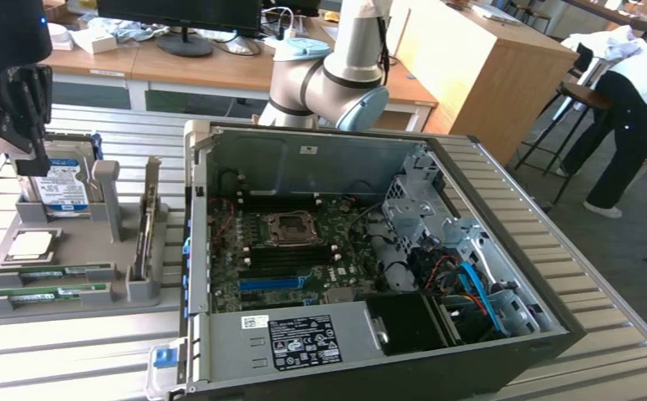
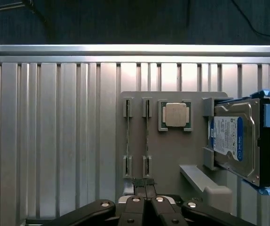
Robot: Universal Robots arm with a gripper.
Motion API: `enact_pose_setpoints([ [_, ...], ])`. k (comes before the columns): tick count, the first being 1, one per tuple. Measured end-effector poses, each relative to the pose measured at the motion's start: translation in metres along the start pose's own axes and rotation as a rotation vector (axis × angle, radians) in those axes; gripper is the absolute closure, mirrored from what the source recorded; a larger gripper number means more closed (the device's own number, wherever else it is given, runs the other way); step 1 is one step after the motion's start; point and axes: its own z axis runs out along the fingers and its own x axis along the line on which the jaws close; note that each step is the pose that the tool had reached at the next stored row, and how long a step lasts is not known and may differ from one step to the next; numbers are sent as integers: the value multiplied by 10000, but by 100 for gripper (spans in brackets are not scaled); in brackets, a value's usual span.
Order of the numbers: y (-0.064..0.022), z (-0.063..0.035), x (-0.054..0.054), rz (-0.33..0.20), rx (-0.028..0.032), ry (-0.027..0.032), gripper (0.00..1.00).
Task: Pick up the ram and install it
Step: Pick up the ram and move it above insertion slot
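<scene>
Claw (image 2: 144, 182): closed, empty, over grey tray (image 2: 168, 155).
Ram (image 2: 147, 136): two green sticks on edge in the tray's slots, beside processor chip (image 2: 175, 115).
Hard drive (image 2: 234, 141): white-blue label, unreadable.
Computer case (image 1: 301, 163): open; black sticker (image 1: 304, 341), text illegible.

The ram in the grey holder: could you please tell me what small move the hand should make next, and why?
Probably open the hand: it hangs shut and empty above the holder, and the ram sits in its slot, untouched.
</scene>
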Motion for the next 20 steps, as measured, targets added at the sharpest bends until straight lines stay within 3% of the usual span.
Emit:
enact_pose_setpoints([
  [20, -1, 48, -1, -18, 3, -6, 90],
])
